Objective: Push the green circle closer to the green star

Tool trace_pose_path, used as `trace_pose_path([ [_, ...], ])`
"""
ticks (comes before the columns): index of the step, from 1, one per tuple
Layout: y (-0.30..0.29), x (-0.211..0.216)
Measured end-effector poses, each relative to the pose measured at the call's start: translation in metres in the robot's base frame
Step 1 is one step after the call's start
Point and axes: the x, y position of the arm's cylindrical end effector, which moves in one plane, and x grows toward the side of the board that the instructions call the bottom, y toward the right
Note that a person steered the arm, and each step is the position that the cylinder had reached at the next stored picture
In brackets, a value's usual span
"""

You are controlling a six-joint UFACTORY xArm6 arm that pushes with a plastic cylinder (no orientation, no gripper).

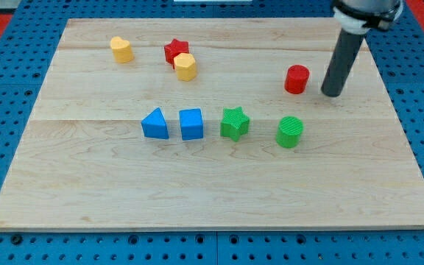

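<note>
- Nearest the bottom of the frame, the wooden board [197, 191] shows bare pale planks.
- Up in the middle row, right of centre, sits the green circle [290, 132], standing apart from everything.
- Just to its left, with a clear gap between them, is the green star [235, 123].
- Further left in that same row come the blue cube [191, 124] and then the blue triangle [154, 124], side by side, not touching.
- Moving up, right side: the red cylinder [297, 79], and just beside it on the right, my tip [331, 93], planted on the board, above and right of the green circle.
- No jaws here to open or clench, just a plain dark rod.
- Far back, upper left: a yellow block [186, 66] touching the red star [175, 51], and another yellow block [122, 49] off alone.
</note>
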Motion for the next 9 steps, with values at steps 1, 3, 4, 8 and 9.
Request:
trace_pose_path([
  [1,0.001,-0.013],
  [3,0.141,0.148],
  [4,0.095,0.208],
  [8,-0.051,0.137],
  [9,-0.064,0.137],
])
